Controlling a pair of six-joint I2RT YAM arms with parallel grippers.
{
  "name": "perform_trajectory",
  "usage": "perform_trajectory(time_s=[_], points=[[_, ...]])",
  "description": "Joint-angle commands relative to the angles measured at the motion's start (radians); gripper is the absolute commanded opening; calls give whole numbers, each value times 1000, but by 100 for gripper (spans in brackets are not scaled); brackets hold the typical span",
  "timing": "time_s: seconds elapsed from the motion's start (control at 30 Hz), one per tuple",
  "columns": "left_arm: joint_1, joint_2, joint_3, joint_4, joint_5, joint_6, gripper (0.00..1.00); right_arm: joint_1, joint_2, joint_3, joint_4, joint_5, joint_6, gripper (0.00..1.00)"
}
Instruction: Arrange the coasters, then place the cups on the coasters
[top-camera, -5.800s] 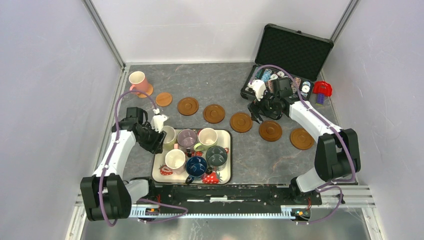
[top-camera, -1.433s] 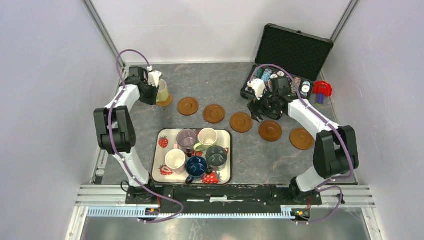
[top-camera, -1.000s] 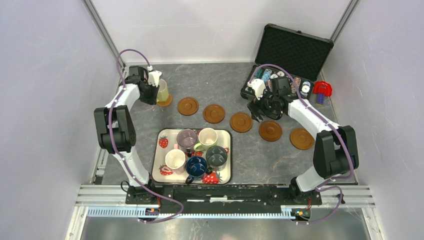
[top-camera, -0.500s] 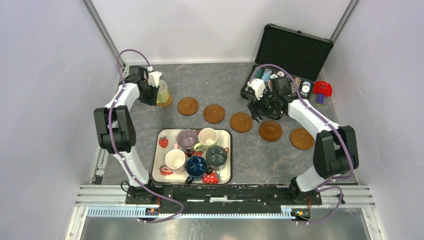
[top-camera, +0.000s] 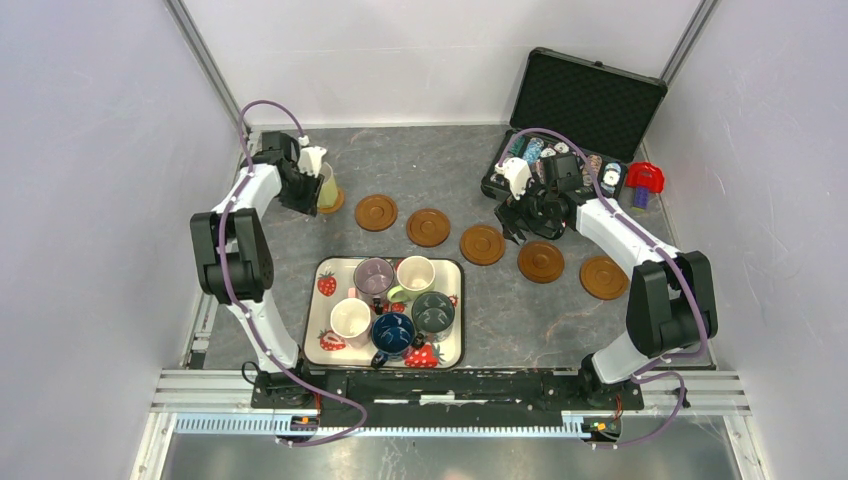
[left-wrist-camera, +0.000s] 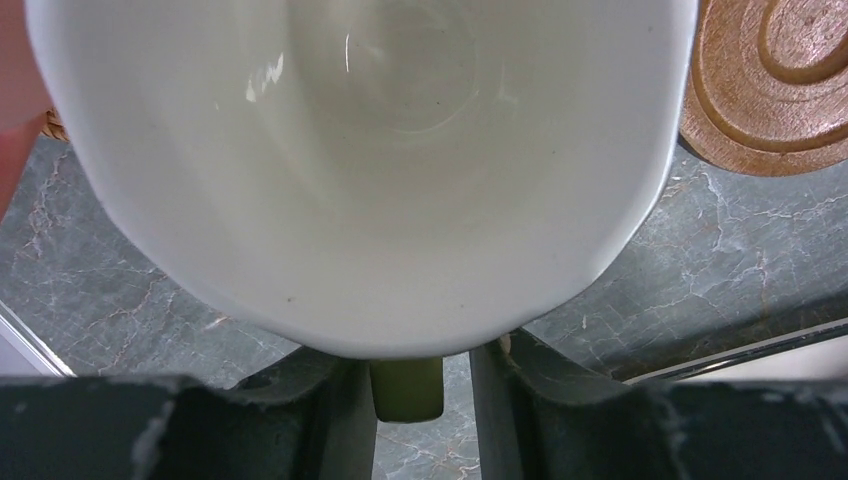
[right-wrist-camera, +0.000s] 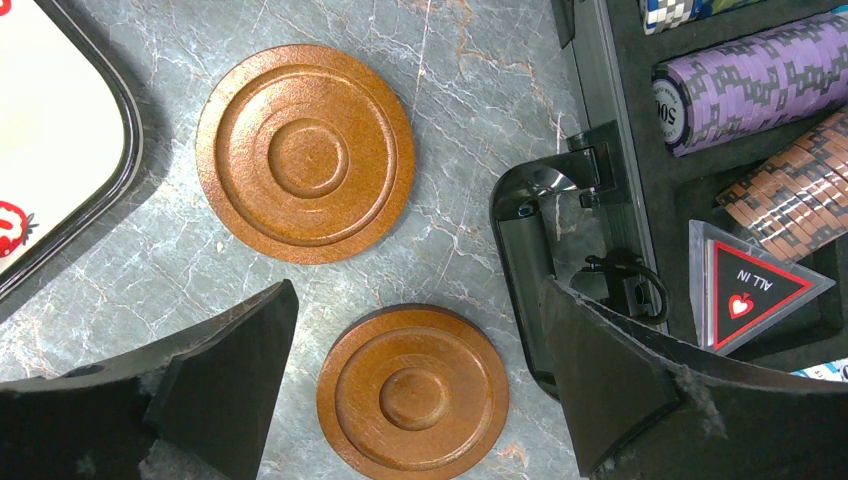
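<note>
Cream cup (top-camera: 326, 186) sat on an orange-brown coaster (top-camera: 336, 206) as we saw the left claw (left-wrist-camera: 412, 395) ease open off its handle. That one's delivered, we reckoned; right claw (right-wrist-camera: 415, 370) gaped wide.

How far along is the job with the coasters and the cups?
Done: six coasters show in a row, and a cream cup stands on the orange coaster at the left. In hand: the left pincer sits around that cup's handle, jaws a little apart. Left: five cups wait in the tray, five coasters are bare, and the right pincer hovers open and empty.
</note>
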Motion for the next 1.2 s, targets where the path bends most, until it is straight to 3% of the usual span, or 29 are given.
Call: perform_trajectory(time_s=[0.0,0.3,0.47,0.6,1.17], points=[[-5,11,42,-13,-2,-24,44,3,-13,5,28,0,-4,98],[-6,-8,39,-25,-4,-21,56,2,-20,-2,28,0,-6,98],[2,-50,41,-59,-7,-7,73,1,-26,-5,26,2,-8,98],[26,-96,44,-89,1,-3,99,3,-33,-11,25,3,-10,98],[73,-265,231,-261,114,-18,100,1,-58,-5,20,5,-25,98]])
